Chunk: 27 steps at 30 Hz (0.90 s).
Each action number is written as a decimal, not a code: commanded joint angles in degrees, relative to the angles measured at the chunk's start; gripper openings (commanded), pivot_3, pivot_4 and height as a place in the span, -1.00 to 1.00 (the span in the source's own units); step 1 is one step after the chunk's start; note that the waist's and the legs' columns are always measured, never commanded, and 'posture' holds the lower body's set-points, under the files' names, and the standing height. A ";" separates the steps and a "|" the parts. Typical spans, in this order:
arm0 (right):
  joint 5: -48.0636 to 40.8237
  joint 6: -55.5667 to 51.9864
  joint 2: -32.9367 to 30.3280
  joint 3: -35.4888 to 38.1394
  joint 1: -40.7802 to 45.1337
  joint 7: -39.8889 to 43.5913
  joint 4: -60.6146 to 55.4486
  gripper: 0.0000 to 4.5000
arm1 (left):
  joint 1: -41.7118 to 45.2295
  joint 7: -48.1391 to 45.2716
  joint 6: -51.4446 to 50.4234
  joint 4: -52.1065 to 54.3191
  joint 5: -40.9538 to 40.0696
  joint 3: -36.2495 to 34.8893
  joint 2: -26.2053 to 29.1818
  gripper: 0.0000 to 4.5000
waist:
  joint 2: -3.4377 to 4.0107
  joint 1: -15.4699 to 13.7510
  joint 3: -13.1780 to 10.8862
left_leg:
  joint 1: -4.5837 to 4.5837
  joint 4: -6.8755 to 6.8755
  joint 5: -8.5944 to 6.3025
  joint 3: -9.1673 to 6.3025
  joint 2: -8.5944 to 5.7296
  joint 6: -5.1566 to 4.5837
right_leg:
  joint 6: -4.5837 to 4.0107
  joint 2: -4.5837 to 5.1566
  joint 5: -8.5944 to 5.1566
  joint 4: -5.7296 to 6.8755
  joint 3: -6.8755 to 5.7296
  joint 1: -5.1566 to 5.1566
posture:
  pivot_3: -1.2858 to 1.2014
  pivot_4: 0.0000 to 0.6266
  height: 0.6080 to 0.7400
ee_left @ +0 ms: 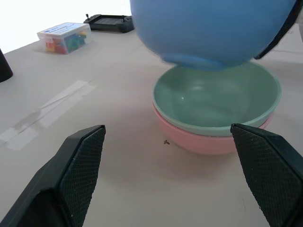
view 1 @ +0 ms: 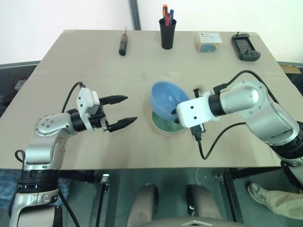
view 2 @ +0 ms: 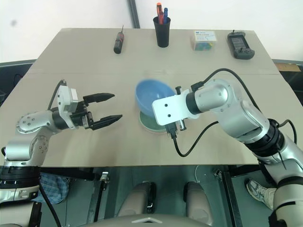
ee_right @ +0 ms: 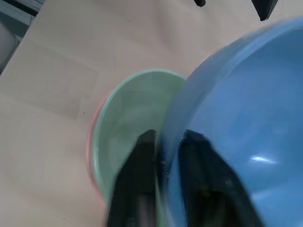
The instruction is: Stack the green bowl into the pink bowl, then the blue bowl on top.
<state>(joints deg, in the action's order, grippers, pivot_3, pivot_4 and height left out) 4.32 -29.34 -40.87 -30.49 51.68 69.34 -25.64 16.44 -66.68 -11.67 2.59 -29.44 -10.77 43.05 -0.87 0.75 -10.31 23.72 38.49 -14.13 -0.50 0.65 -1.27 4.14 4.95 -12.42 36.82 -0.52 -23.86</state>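
Note:
The blue bowl (view 1: 166,99) hangs tilted just above the stack, its base over the far side of the green bowl (ee_left: 215,101). The green bowl sits nested in the pink bowl (ee_left: 199,142) on the table's middle. My right gripper (ee_right: 165,146) comes in from the right and straddles the blue bowl's near rim, one finger inside and one outside, shut on it. My left gripper (view 1: 131,109) hovers open to the left of the stack, a hand's width away, pointing at it with nothing between its fingers.
Along the table's far edge lie a screwdriver (view 1: 123,45), a black cup of pens (view 1: 167,32), a clear box of coloured bits (view 1: 207,41) and a black handheld device (view 1: 245,47). The table's front edge (view 1: 142,166) runs close below both arms.

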 commanded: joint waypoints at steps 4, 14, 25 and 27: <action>-9.64 -16.94 6.83 11.44 4.10 -3.08 -3.45 0.29 | 0.71 0.49 -0.07 2.39 -0.60 -0.48 0.29 1.00 | 0.01 0.10 -0.01 | -0.01 0.00 0.00 -0.01 0.01 0.00 | 0.00 -0.01 0.00 0.05 0.00 -0.01 | 0.03 -0.52 1.00; -22.57 -31.31 3.70 35.83 -14.31 -10.51 -8.42 0.29 | -4.60 4.65 -3.52 8.26 -1.19 -1.88 0.14 1.00 | -0.13 -0.66 0.07 | 0.02 -0.04 -0.01 -0.04 -0.05 -0.01 | -0.01 0.08 0.00 -0.08 -0.04 0.07 | 0.03 -0.52 1.00; -24.60 3.06 3.65 53.14 -50.76 -7.43 -2.22 0.29 | -16.86 12.35 -5.04 17.30 -0.03 -3.63 -1.62 1.00 | -0.09 -0.17 0.06 | -0.13 -0.07 -0.01 0.06 -0.01 -0.02 | 0.01 0.04 0.00 -0.05 0.05 0.15 | 0.03 -0.52 1.00; -25.31 7.00 3.99 53.45 -54.09 -6.65 -0.35 0.29 | -19.09 13.99 -5.56 18.62 0.34 -3.72 -2.04 1.00 | -0.09 -0.01 0.06 | -0.24 -0.08 -0.01 0.09 0.03 -0.02 | 0.01 0.02 -0.01 -0.04 0.08 0.22 | 0.03 -0.52 1.00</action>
<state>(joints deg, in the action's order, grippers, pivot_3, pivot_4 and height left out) -19.45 -27.14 -36.92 21.00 -1.42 61.92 -26.17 -1.73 -54.30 -17.15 18.04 -29.28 -13.02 40.99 -0.96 0.74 -10.26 23.42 38.41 -14.14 -0.38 0.70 -1.28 4.15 4.95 -12.43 36.79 -0.42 -23.60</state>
